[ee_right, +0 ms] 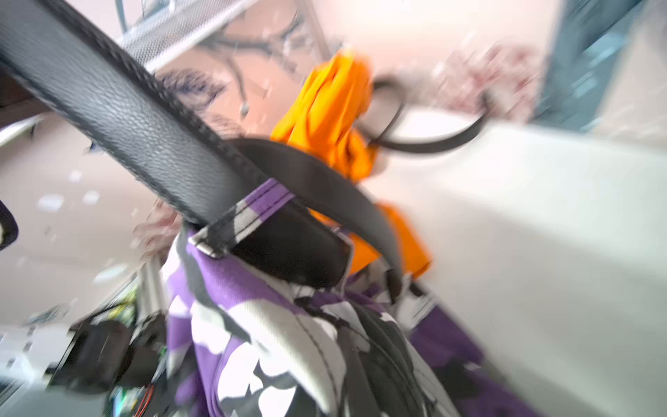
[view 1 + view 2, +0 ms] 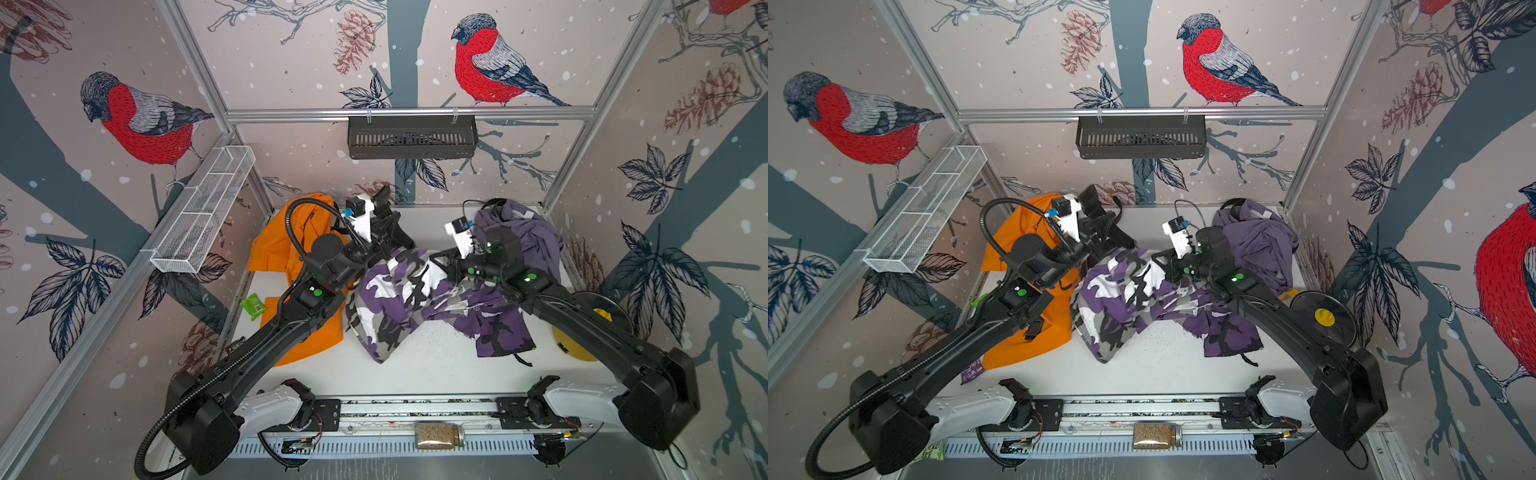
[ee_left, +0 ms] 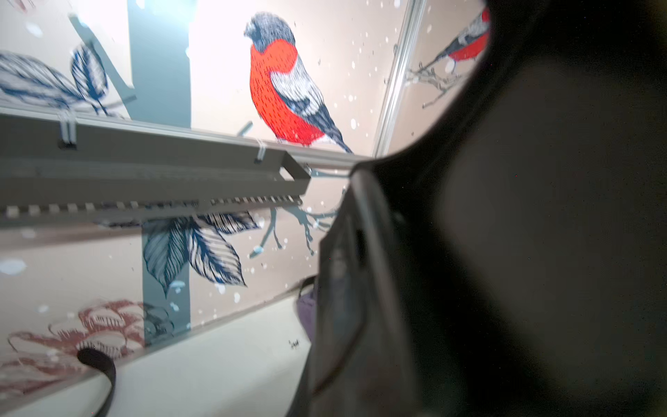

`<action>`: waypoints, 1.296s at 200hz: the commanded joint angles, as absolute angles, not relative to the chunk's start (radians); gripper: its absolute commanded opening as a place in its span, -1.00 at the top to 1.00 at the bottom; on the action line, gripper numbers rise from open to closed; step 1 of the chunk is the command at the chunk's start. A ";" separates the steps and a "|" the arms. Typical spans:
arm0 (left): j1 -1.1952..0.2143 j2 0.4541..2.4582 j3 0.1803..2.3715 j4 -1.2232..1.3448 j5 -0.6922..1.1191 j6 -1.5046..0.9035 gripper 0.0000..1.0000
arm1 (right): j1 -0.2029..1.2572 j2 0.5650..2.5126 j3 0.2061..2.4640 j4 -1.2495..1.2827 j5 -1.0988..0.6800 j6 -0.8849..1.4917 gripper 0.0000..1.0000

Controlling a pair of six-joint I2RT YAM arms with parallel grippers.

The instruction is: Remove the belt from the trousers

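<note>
Nearest the lens: the belt (image 1: 144,119), a black grained leather strap, is seen close to the right wrist camera, threaded through a camouflage belt loop (image 1: 249,213); the view is blurred.
Right fingers: the right gripper (image 2: 439,259) is clamped on the trousers (image 2: 390,299) at the waist edge, just beside that loop.
Left fingers: the left gripper (image 2: 395,235) is closed on the belt, behind the trousers and towards the back wall.
Task cloth: the trousers, in purple, white and black camouflage, are crumpled at the middle of the table (image 2: 436,370), between the two arms.
Surface: the table is white and is dusted with fine specks in front of the trousers.
Other cloth: an orange garment (image 2: 291,237) is spread under the left arm; a grey-violet garment (image 2: 523,237) is heaped at the back right corner.
Loose things: a green packet (image 2: 253,306) is laid at the left edge, a dark lid with a yellow knob (image 2: 1325,318) at the right edge, and a jar (image 2: 440,436) on its side along the front rail.
Walls: bullfinch wallpaper (image 2: 486,62) is framed in aluminium; a white wire basket (image 2: 203,208) is hung on the left wall and a dark slotted basket (image 2: 411,137) on the back rail.
</note>
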State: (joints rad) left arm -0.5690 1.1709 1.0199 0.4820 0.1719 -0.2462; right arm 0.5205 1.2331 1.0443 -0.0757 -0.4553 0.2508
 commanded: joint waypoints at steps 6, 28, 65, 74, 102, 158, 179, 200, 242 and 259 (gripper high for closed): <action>-0.476 1.200 1.170 0.639 0.241 -0.260 1.00 | 0.400 1.207 1.206 -0.170 -0.377 0.120 1.00; -0.396 1.170 1.220 0.604 0.197 -0.269 1.00 | 0.302 1.197 1.310 -0.274 -0.382 0.071 1.00; -0.271 0.987 1.030 0.512 0.018 -0.311 1.00 | 0.188 1.097 1.222 -0.307 -0.385 0.076 1.00; -0.252 0.934 0.948 0.495 -0.032 -0.319 1.00 | 0.168 1.067 1.169 -0.291 -0.382 0.089 1.00; -0.179 0.785 0.726 0.452 -0.155 -0.360 1.00 | 0.130 0.988 1.030 -0.264 -0.304 0.127 1.00; -0.138 0.703 0.592 0.254 -0.427 -0.415 1.00 | 0.062 0.886 0.866 -0.318 -0.162 0.189 1.00; -0.120 0.719 0.617 0.206 -0.472 -0.403 1.00 | -0.045 0.844 0.835 -0.340 -0.153 0.208 1.00; -0.093 0.744 0.638 0.164 -0.476 -0.418 1.00 | -0.155 0.818 0.834 -0.346 -0.163 0.224 1.00; -0.061 0.767 0.603 0.083 -0.508 -0.484 1.00 | -0.272 0.803 0.835 -0.338 -0.163 0.270 1.00; -0.060 0.765 0.571 0.047 -0.483 -0.529 1.00 | -0.282 0.790 0.834 -0.330 -0.188 0.268 1.00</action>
